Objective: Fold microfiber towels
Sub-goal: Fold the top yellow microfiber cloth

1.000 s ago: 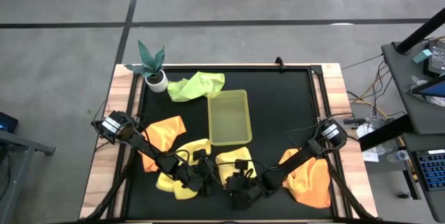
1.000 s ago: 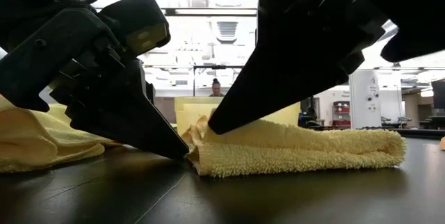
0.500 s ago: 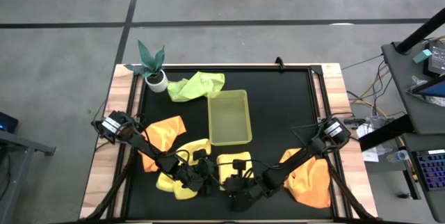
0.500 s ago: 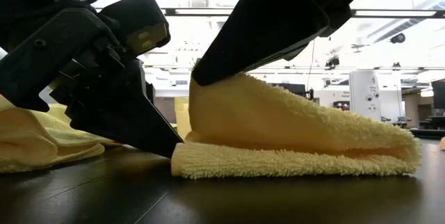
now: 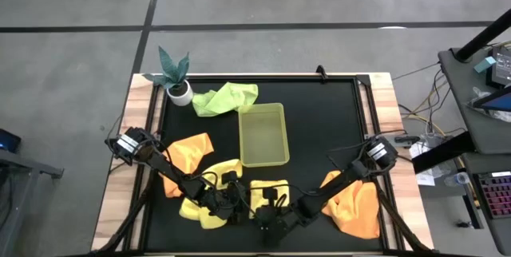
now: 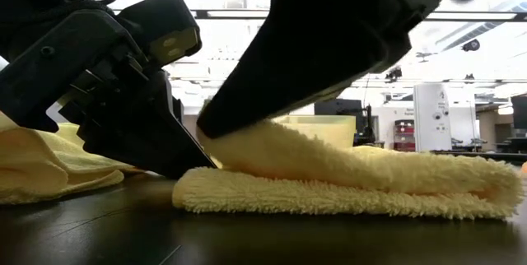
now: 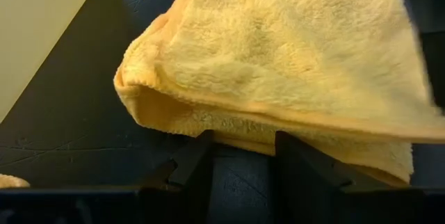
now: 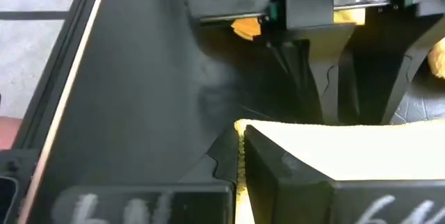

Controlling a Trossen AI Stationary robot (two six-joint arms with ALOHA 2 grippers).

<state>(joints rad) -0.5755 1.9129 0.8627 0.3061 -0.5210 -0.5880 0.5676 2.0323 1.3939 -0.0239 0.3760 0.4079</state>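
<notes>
Right gripper (image 5: 267, 223) pinching pale yellow towel (image 5: 270, 192) edge just below tray (image 5: 263, 134), left gripper (image 5: 234, 210) spread alongside.

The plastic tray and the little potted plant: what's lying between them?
A crumpled light green towel lies between the potted plant and the tray, beside the plant's pot and just short of the tray's far rim. The high view shows it.

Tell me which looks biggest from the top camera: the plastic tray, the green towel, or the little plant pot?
1. Plastic tray, the biggest.
2. Green towel, a crumpled heap that covers less of the table than the tray.
3. Plant pot, the smallest, though with its leaves about as big as the towel.
</notes>
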